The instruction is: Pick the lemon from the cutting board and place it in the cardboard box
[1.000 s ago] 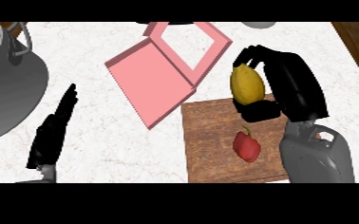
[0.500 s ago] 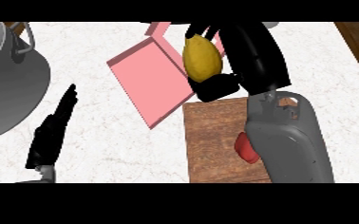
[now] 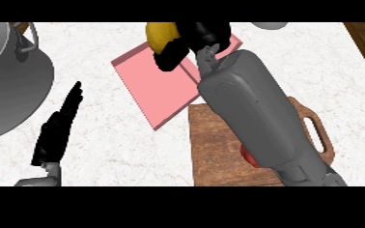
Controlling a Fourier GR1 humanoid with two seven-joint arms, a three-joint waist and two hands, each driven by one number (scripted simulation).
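the right hand [image 3: 192,41] is curled round the lemon [image 3: 161,35], holding it above the far edge of the pink box [image 3: 160,89]. best to lower it over the box's middle before letting go. the left hand [image 3: 58,125] rests open near the counter's left edge.

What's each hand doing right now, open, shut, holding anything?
Left hand: open, fingers straight, resting at the view's lower left.
Right hand: shut on the lemon, above the pink box.
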